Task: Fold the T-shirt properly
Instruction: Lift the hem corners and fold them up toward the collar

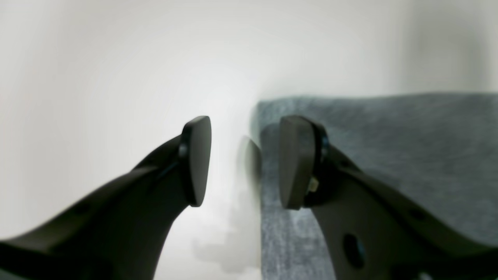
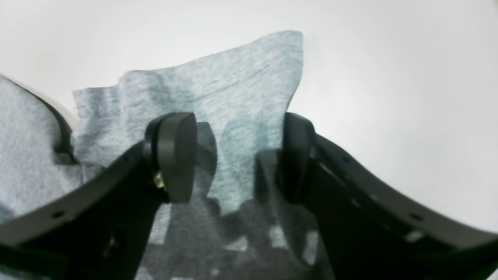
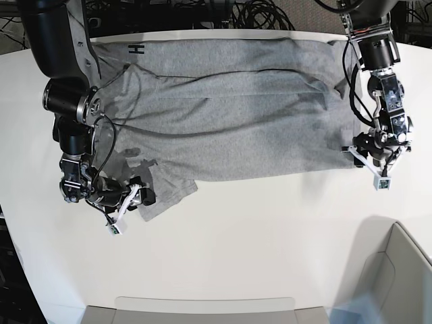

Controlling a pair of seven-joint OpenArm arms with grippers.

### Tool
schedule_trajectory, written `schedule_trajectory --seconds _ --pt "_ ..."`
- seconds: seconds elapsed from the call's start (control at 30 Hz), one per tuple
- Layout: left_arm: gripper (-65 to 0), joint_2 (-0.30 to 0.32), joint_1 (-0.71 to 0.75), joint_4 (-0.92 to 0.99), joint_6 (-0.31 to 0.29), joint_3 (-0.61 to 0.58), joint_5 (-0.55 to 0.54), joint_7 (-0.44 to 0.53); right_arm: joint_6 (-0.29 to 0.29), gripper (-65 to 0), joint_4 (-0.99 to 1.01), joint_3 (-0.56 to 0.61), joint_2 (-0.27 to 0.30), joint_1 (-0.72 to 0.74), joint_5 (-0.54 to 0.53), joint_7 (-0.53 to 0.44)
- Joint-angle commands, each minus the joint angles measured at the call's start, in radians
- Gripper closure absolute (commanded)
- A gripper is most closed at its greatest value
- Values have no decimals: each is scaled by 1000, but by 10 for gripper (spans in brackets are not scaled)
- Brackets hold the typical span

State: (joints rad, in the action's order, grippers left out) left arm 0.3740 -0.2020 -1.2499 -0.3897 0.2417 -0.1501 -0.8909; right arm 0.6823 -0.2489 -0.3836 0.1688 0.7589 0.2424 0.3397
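The right gripper [image 2: 233, 159] hangs over the sleeve [image 3: 165, 196] nearest the front edge, jaws spread with cloth between them but not pinched; the left gripper [image 1: 243, 161] stands spread at the hem corner, holding nothing; the T-shirt [image 3: 229, 115] lies half-folded across the far table [image 3: 256, 243].
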Motion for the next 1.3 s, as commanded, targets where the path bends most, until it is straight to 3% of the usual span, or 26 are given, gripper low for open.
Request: schedule_trajectory --seconds 0.0,0.1,0.27,0.4,0.5,0.6,0.77,1.0,1.27 --pt "-289 13 -21 -3 -32 -6 -9 32 16 -339 -2 2 8 11 44 48" --pt "-289 13 -23 25 -157 3 -9 37 16 -339 -2 2 8 11 45 49" --pt "-288 7 -21 78 -268 -3 -7 42 16 -339 -2 2 7 11 45 49" --pt "-287 3 -24 92 -275 -5 -7 49 16 -335 -2 4 7 11 45 48" --pt "-265 -13 -52 146 -274 -5 -6 49 16 -274 -2 4 7 11 47 48" --pt "-195 -10 -92 249 -268 -6 -6 49 16 -161 -2 4 5 14 47 49" --pt "0 -10 -121 342 -266 3 -6 51 16 0 -2 4 5 18 47 51" --pt "0 -10 -118 247 -266 6 -6 42 16 0 -66 1 4 15 47 66" --pt "0 -16 -63 3 -265 11 -6 -20 16 0 -356 -4 -12 -29 16 238"
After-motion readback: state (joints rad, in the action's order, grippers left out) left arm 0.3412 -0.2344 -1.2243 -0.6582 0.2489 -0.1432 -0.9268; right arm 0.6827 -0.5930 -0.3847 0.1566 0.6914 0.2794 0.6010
